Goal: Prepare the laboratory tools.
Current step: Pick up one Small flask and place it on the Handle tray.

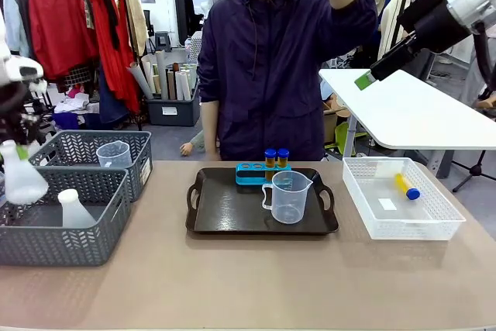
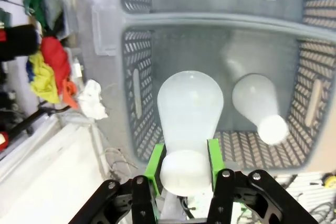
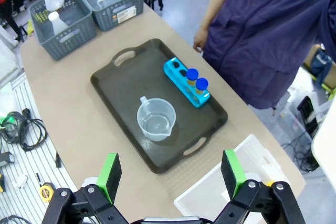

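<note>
My left gripper (image 2: 186, 167) is shut on the neck of a translucent white conical flask (image 2: 189, 103), holding it above the near grey basket (image 2: 139, 85); from the front the flask (image 1: 22, 177) hangs at the far left. A second flask (image 1: 74, 208) lies in that basket. On the black tray (image 1: 225, 215) stand a clear handled beaker (image 1: 291, 195) and a blue rack (image 1: 249, 173) with two amber blue-capped tubes (image 1: 276, 157). Another tube (image 1: 407, 186) lies in the white basket. My right gripper (image 3: 170, 174) is open, high above the table's right side.
A second beaker (image 1: 114, 154) sits in the far grey basket (image 1: 143, 145). The white mesh basket (image 1: 364, 207) stands right of the tray. A person in a dark jacket (image 1: 271, 67) stands at the far edge behind the tray. A white table (image 1: 418, 114) is at the back right.
</note>
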